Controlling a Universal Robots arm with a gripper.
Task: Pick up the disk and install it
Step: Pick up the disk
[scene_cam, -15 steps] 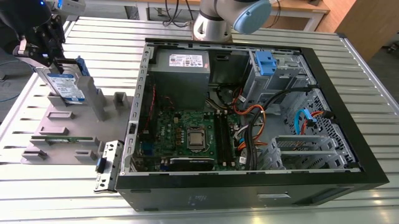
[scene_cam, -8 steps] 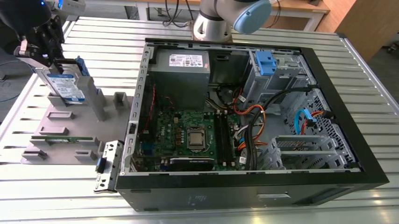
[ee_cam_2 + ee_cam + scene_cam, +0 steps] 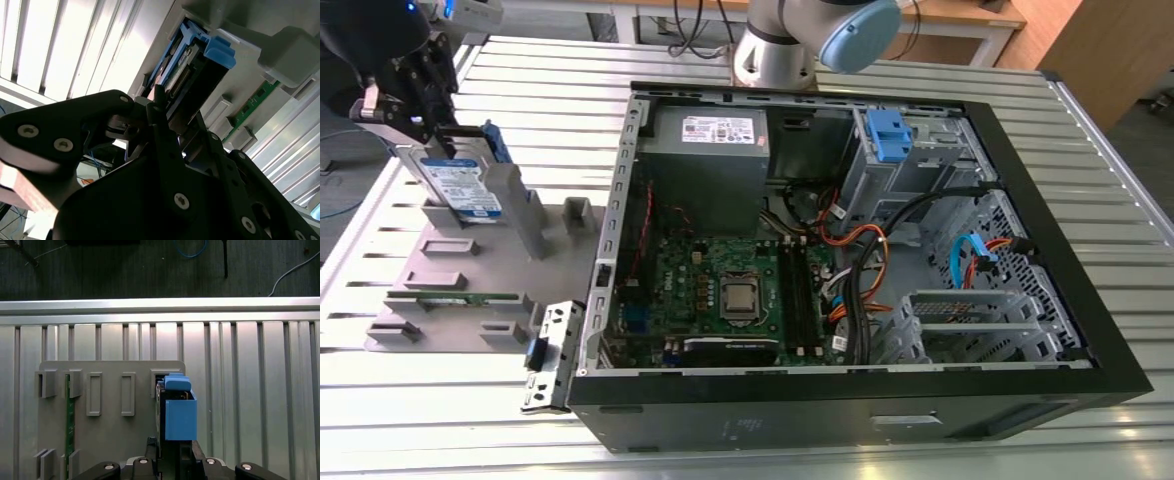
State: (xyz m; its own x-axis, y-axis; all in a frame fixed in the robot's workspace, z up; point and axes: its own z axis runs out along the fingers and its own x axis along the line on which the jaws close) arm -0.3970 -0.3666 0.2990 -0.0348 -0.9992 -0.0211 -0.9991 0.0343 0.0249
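Black linkages of the pincer [image 3: 172,107] loom closest in the second wrist view, reaching onto the near edge of the disk [image 3: 460,185]. We see the disk standing on edge in a slot of the grey fixture plate [image 3: 474,265]. That plate lies on the slatted tabletop [image 3: 1094,130] at the exterior view's left, well apart from the drive cage [image 3: 927,150] inside the open computer case [image 3: 854,395]. The disk's labelled face shows in the exterior view, and its blue carrier [image 3: 180,417] runs along one side in the first wrist view. The pincer sits over the disk's upper edge; it is clenched on it. A green circuit strip [image 3: 68,420] rests in another slot of the same plate, near the disk but not touching it.

We judge the step in hand to be the pick-up, with the install not yet begun. To do it well, we would centre the grip on the disk and square it to the flat faces, so it bears on the metal body rather than flexing the plastic carrier. Any lift should follow the slot's own line, since a tilt could bind the disk against the slot walls or drag the plate along.
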